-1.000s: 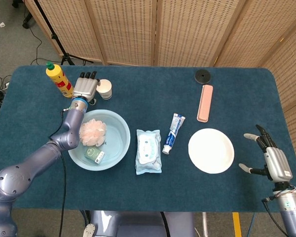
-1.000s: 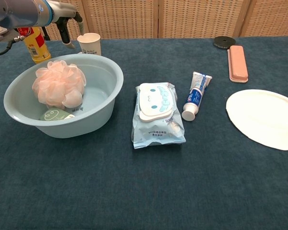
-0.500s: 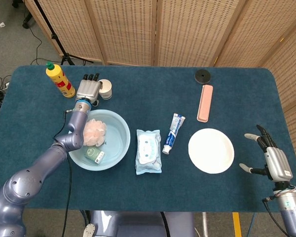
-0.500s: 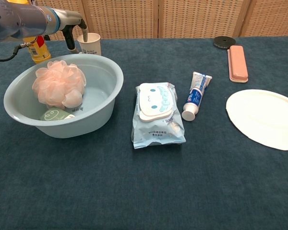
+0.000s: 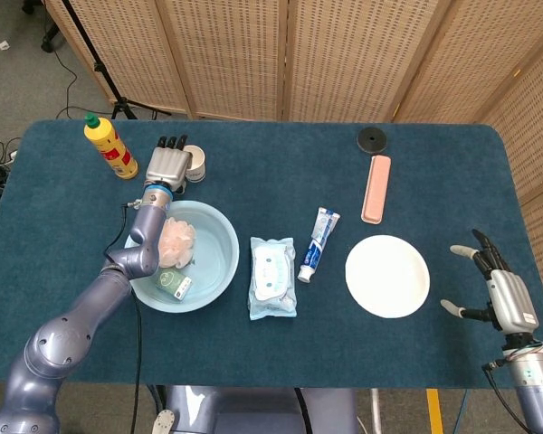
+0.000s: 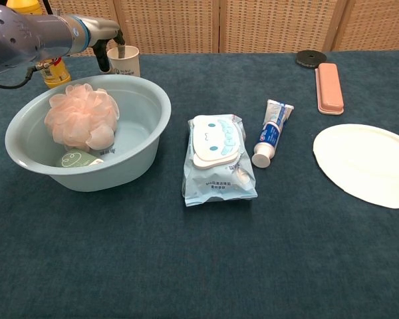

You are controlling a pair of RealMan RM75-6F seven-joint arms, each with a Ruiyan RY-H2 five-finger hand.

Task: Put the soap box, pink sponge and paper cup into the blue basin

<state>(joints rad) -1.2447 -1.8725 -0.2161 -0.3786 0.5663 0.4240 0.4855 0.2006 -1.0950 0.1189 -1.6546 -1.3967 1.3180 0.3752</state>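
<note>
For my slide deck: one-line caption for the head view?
Left hand at white paper cup; pink sponge and green soap box lie in blue basin.

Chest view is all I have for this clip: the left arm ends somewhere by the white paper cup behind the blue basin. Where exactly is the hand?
Observer: In the head view the left hand is right against the left side of the white paper cup, which stands upright behind the round blue plastic basin. I cannot tell whether it grips the cup.
Operator: And the right hand? I see none of it.
Observer: The right hand is near the table's right edge, beyond the round white plate, fingers spread and holding nothing.
Operator: What is the yellow thing behind the arm?
Observer: A yellow squeeze bottle with a green cap, standing to the left of the left hand.
</note>
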